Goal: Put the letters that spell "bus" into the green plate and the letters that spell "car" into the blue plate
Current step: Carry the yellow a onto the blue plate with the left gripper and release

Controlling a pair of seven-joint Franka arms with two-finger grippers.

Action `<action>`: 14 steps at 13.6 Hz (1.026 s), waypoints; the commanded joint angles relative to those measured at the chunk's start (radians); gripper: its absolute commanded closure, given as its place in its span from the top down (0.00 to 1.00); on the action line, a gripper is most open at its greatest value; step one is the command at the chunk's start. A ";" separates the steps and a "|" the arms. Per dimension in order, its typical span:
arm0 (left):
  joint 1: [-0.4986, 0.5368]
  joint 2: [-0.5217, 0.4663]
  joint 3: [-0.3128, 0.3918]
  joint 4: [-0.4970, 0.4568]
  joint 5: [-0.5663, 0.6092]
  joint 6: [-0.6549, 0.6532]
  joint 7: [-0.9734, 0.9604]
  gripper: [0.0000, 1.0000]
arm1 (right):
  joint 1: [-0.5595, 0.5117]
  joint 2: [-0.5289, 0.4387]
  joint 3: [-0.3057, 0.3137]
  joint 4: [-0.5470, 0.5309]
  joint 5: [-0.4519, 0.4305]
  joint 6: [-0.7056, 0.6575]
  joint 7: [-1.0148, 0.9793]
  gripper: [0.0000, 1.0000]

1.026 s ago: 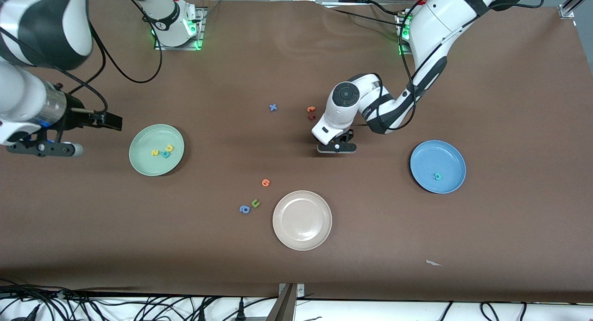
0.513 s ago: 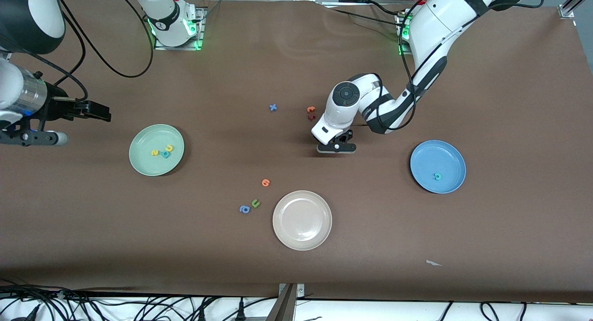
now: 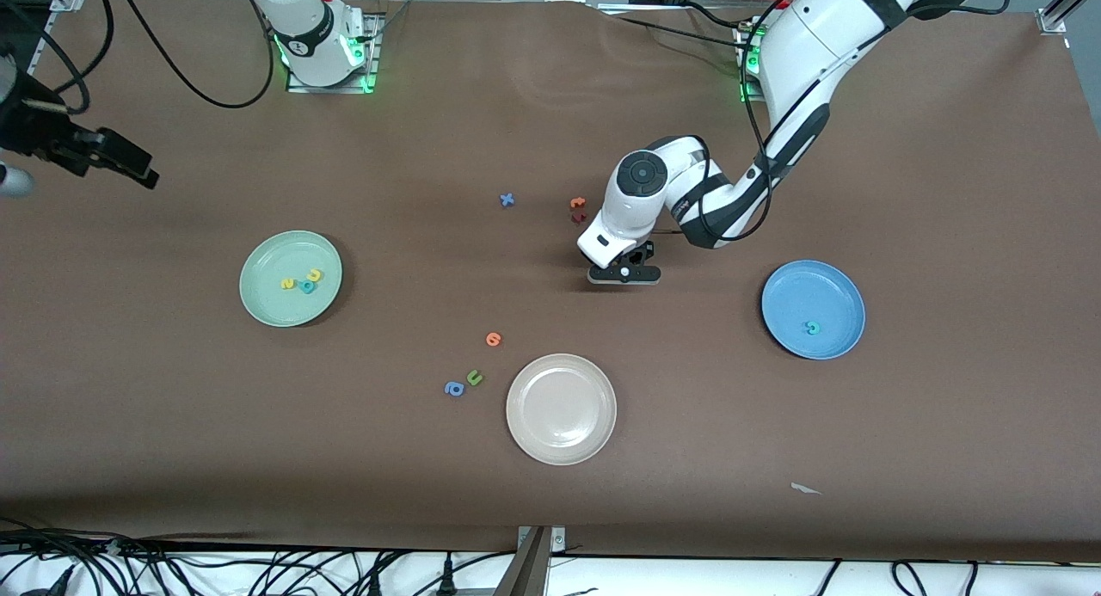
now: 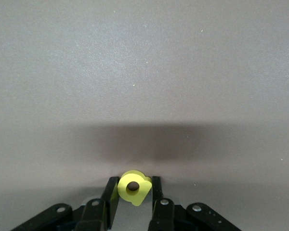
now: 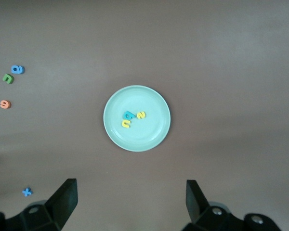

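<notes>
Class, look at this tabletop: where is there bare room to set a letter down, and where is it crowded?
Bare patches: the table between the green plate and the orange letter; between the beige plate and the blue plate; all the beige plate. Crowded: the green plate's middle, with three letters; beside the beige plate, where the blue "a" and green "u" lie.

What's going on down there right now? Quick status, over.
Left gripper shut on yellow "a", down at the table. Right gripper open, high over green plate. Nothing blocking.
</notes>
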 commanded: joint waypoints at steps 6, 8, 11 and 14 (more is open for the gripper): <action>0.092 -0.071 0.008 0.016 0.033 -0.030 0.008 0.27 | -0.016 0.010 0.027 -0.011 -0.004 -0.054 -0.017 1.00; 0.129 -0.083 0.009 0.018 0.036 -0.039 0.014 0.24 | -0.014 0.018 0.027 0.010 -0.009 -0.071 -0.017 1.00; 0.207 -0.107 0.006 0.033 0.032 -0.147 0.171 0.24 | -0.014 0.020 0.027 0.010 -0.004 -0.079 -0.017 1.00; 0.294 -0.134 0.006 0.033 0.030 -0.212 0.360 0.24 | -0.013 0.018 0.041 0.010 -0.005 -0.079 -0.014 1.00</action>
